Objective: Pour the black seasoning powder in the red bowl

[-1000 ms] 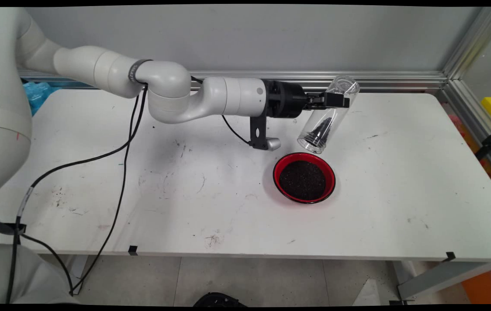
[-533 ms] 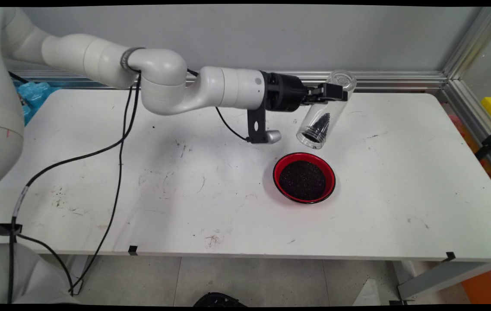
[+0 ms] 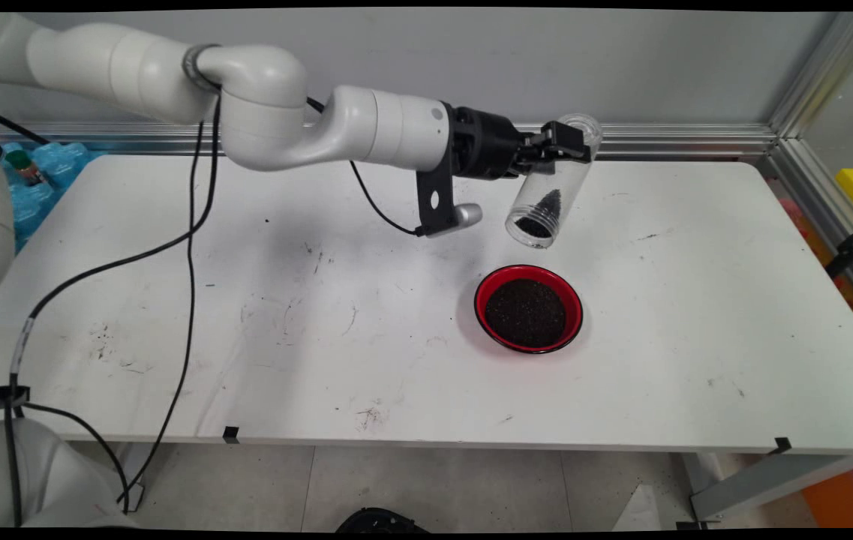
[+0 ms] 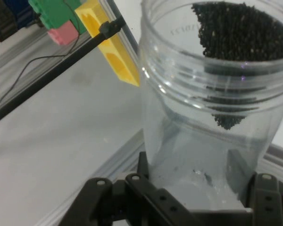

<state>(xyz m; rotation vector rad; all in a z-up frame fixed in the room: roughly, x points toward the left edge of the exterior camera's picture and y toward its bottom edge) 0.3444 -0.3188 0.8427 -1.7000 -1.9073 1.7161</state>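
Presently, in the main view, we find the gripper (image 3: 572, 142) pinching a clear plastic jar (image 3: 546, 195) near its closed end. The jar is clear of the white table (image 3: 321, 300) and tilted, with its open mouth pointing down and to the left. A small heap of black granules (image 3: 542, 210) lies inside the jar, close to the mouth. A red bowl (image 3: 477, 304) stands on the table below and in front of the jar, well apart from it, and holds a bed of the same dark grains (image 3: 526, 313). We cannot tell from this angle whether the mouth is directly above the bowl.

In the hand view, the gripper (image 4: 198, 197) clamps the jar (image 4: 179, 141) on both sides, and the granules (image 4: 240, 33) are banked against the threaded neck. A yellow block (image 4: 113, 52) shows beyond it.
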